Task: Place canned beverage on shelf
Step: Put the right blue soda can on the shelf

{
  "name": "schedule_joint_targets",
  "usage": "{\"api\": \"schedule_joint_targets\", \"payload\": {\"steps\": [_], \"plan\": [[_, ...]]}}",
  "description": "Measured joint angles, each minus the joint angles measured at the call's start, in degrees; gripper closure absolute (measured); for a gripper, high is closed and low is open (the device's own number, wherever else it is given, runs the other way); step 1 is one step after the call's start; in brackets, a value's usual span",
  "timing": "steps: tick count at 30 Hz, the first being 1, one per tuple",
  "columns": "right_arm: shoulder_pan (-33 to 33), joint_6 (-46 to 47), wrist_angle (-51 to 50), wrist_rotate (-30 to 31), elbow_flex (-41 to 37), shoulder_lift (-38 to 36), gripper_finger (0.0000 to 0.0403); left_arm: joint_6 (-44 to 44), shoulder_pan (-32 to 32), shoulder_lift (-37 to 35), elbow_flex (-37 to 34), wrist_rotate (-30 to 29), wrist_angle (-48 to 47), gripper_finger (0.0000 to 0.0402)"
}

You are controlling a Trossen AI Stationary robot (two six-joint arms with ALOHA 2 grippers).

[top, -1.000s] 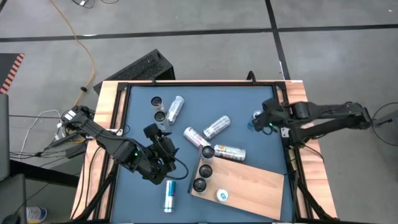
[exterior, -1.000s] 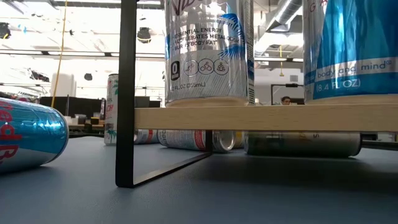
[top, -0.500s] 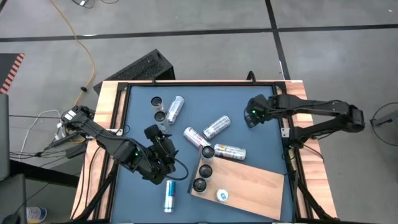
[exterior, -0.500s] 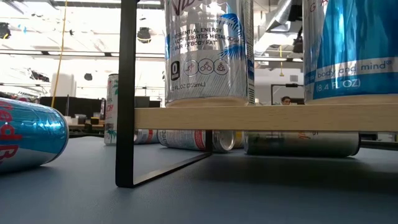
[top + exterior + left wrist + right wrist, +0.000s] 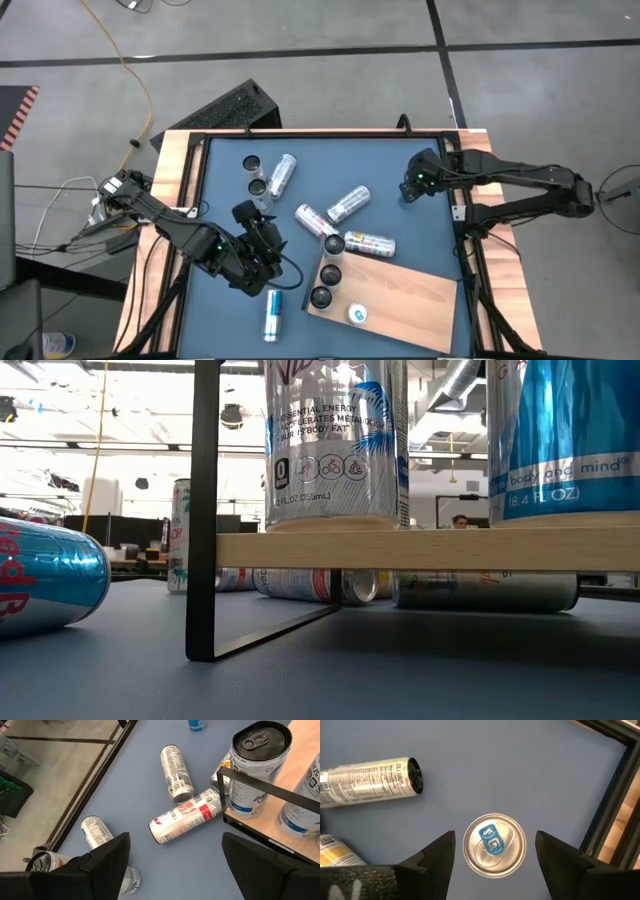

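Right tool (image 5: 494,851) hovered directly above an upright can with a blue tab (image 5: 494,845) near the right edge of the counter (image 5: 390,160), fingers spread either side of the can top, not touching it, nothing gripped. In the high view that tool (image 5: 412,186) sat over the can, so the can itself was hidden there. Left tool (image 5: 172,862) was parked high over the counter's left-front area, fingers apart and empty, looking toward a red-and-white can (image 5: 186,816) lying on its side and a silver can (image 5: 176,774) lying just beyond it, the two nearly touching at their ends. The shelf (image 5: 405,300) lay angled across the front-right part of the counter; four cans stood upright on it along its left end: three dark-topped ones (image 5: 330,272) in a row and one with a blue tab (image 5: 357,314) at the front. Low view showed the shelf's board edge (image 5: 430,550) raised on a black frame leg (image 5: 205,510), with cans standing on top and others lying on the counter beneath and behind. A blue-and-silver can (image 5: 272,314) lay on the counter left of the shelf. Two more upright cans (image 5: 255,175) stood at the back left, next to a silver one lying down (image 5: 283,173).
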Motion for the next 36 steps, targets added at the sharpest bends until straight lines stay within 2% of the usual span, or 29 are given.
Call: {"api": "schedule_joint_targets", "payload": {"steps": [17,31,36], "plan": [[0.0,-1.8,-0.5,1.0,0.2,9.9,0.0142,0.0,0.0,0.0,0.0,0.7,0.0,0.0099],[2.1,-0.9,-0.6,-0.3,0.0,7.3,0.0142,0.2,0.0,0.0,0.0,0.7,0.0,0.0099],[3.0,-3.6,-1.0,-0.7,0.0,6.8,0.0142,0.2,0.0,0.0,0.0,0.8,0.0,0.0099]]}}
